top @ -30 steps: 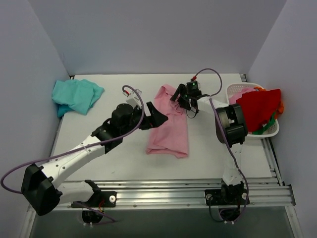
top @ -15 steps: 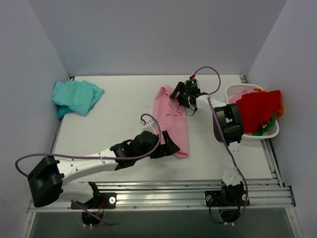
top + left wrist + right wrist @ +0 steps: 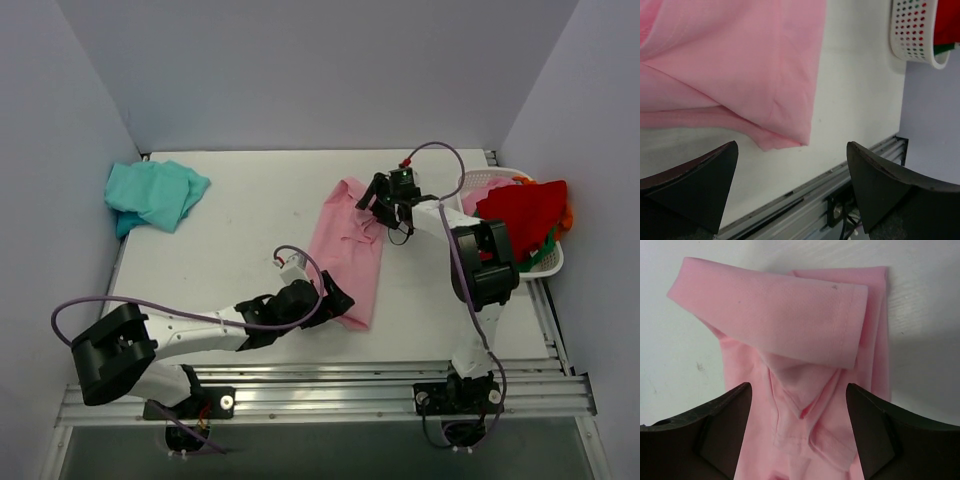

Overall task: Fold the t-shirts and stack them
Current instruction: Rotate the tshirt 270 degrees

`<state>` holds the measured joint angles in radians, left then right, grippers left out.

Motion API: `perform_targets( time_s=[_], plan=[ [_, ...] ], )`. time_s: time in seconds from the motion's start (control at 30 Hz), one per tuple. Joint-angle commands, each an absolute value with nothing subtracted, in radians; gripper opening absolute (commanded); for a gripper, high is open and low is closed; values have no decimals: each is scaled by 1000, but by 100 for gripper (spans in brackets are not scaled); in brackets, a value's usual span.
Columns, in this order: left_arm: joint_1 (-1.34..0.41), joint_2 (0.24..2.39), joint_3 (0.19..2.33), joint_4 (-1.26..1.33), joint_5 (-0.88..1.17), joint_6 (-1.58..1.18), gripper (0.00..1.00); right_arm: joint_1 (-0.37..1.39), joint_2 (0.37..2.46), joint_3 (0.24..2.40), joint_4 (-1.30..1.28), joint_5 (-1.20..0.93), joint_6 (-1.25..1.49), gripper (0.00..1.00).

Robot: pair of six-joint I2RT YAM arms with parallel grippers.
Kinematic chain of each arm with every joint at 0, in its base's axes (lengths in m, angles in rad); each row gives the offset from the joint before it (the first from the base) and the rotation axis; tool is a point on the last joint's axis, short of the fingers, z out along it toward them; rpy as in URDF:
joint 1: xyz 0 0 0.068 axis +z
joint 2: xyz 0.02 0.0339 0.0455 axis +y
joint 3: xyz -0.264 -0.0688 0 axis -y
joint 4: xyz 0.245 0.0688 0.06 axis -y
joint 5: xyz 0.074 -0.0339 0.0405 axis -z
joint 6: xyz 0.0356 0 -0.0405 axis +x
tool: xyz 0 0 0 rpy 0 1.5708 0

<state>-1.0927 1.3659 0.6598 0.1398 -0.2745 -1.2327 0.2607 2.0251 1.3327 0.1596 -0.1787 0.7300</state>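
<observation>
The light pink t-shirt [image 3: 348, 250] lies folded into a long strip mid-table. The teal t-shirt [image 3: 154, 194] lies crumpled at the far left. My left gripper [image 3: 338, 301] is open and empty, low at the pink shirt's near end. In the left wrist view [image 3: 792, 195] the shirt's near corner [image 3: 785, 140] lies just ahead of the jaws, untouched. My right gripper [image 3: 376, 204] is open and empty over the shirt's far end. In the right wrist view [image 3: 797, 435] the jaws straddle the folded sleeve and collar area [image 3: 790, 325].
A white plastic basket [image 3: 548, 262] at the right edge holds red [image 3: 522, 222], green and orange garments; it also shows in the left wrist view [image 3: 916, 35]. The table's front rail [image 3: 350, 385] runs just behind my left gripper.
My left arm swung from the shirt's far-left side down to its near end. My right gripper shifted slightly right. The pink shirt's near end now lies narrower.
</observation>
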Motion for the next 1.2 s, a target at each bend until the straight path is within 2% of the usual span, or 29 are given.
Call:
perform_targets(
  time_s=[0.0,0.43,0.57,0.63,0.73,0.87,0.97,1.17],
  plan=[
    [-1097,1422,649,285,-392,-1292,99,267,1876,1281,123,-137,715,72],
    [-1086,1649,727,393,-354,-1312,99,316,1706,1106,129,-127,726,72],
    [-1086,1680,733,391,-360,-1327,79,328,1667,1011,175,-118,742,72],
    [-1086,1689,736,393,-359,-1333,64,327,1678,999,187,-117,742,72],
    [-1085,1704,749,391,-357,-1333,56,327,1723,1011,195,-118,738,71],
    [-1085,1706,755,376,-356,-1330,39,327,1765,1017,222,-126,747,70],
    [-1085,1698,746,376,-359,-1332,29,324,1795,1035,224,-117,746,70],
    [-1085,1698,741,376,-357,-1332,26,311,1847,1066,238,-112,753,69]
  ],
)
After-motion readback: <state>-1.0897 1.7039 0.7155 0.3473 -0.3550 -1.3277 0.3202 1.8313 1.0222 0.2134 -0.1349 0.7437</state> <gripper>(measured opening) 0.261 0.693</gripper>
